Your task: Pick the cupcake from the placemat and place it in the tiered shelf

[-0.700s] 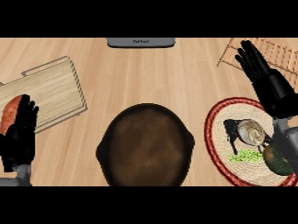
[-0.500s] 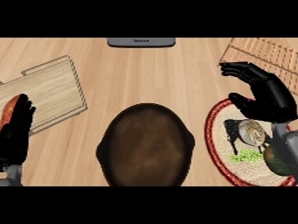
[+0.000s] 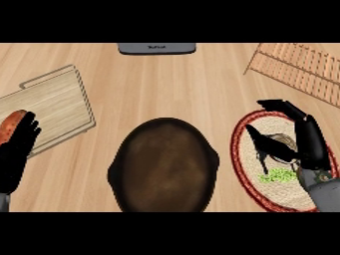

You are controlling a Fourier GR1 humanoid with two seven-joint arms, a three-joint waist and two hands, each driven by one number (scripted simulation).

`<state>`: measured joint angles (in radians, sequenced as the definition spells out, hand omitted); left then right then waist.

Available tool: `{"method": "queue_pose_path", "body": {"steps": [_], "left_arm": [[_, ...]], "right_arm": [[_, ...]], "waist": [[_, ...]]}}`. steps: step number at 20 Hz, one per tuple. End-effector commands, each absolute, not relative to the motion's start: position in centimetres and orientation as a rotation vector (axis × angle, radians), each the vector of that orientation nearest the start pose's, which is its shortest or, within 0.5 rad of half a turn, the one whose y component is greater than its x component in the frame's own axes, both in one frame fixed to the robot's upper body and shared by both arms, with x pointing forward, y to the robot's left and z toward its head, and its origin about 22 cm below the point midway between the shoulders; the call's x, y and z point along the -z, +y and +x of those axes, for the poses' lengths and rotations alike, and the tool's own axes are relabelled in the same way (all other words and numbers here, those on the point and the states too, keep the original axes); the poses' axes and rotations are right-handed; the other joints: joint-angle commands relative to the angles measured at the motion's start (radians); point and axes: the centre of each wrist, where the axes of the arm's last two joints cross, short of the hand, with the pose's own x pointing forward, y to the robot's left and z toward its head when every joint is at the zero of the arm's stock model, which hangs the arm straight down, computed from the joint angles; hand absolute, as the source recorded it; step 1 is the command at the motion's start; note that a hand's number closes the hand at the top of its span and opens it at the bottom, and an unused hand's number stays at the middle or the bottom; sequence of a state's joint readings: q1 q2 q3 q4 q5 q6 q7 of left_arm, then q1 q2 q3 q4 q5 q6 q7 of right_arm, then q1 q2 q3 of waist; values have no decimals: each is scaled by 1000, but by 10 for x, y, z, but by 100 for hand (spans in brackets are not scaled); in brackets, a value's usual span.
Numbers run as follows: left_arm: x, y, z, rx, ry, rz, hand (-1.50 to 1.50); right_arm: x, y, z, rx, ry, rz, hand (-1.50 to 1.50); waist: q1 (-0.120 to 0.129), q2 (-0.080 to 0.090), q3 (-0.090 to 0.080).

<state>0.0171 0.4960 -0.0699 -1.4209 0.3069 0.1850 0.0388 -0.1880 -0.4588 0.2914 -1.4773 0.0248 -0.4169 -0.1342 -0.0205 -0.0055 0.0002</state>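
Right robot hand point(image 3: 308, 142) over placemat point(image 3: 245, 149), fingers and thumb spread in curve around cupcake point(image 3: 281, 144), not closed on it. Cupcake sits on placemat, between thumb and fingers. Shelf point(image 3: 312, 72) beyond fingertips. Pan point(image 3: 165, 167) left of hand. Left robot hand point(image 3: 9, 157) open, over board point(image 3: 47, 107).

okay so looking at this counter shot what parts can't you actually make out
- Cupcake, head view: mostly covered by the right hand over the placemat; contact cannot be told.
- Tiered shelf: cut off by the right edge.
- Orange item on the cutting board: partly hidden by the left hand; what it is cannot be told.
- Grey object: cut by the top band, label too small.
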Motion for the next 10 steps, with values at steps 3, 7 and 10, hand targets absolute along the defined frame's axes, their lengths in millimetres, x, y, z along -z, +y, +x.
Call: {"method": "queue_pose_path", "body": {"steps": [3,7,10], "left_arm": [[-16,345,219,44,-1320,259,0],[6,349,220,31,-1324,287,0],[7,356,218,19,-1320,288,0]], "right_arm": [[-29,-236,215,-394,-1761,-525,-150],[-53,-260,224,-540,-1640,-861,-150],[-65,-264,207,-670,-1511,-955,-150]], "waist": [[14,0,-1],[-1,-2,-6],[-12,-5,-8]]}}
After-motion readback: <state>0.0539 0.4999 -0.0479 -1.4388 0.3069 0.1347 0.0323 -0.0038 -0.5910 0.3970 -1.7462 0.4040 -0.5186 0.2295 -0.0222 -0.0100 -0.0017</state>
